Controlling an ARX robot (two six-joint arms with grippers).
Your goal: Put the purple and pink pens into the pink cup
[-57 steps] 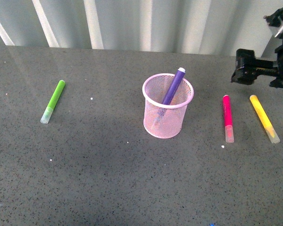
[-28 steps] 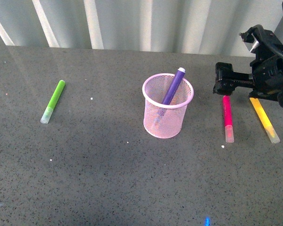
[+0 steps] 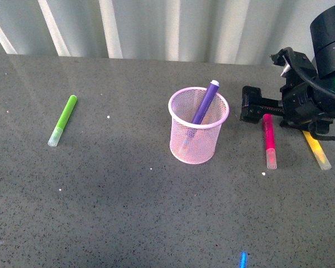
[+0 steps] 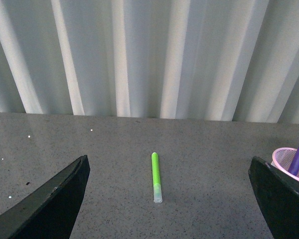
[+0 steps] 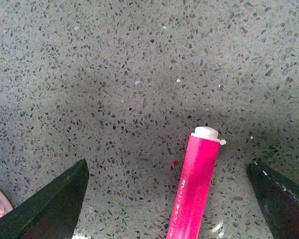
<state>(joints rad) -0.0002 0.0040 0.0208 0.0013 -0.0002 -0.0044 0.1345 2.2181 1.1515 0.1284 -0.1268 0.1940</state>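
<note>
Pink pen (image 5: 195,189) lies between the wide-spread right jaws, touching neither.

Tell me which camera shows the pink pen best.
The front view: the pink pen lies in full, tail to cap, right of the pink cup, its tail by the right gripper. The right wrist view shows only its tail end, close up, between the open fingers. The left wrist view does not show it.

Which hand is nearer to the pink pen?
Right. The right hand hangs open over the pink pen's far end; the left hand faces the green marker, on the pink cup's other side.
</note>
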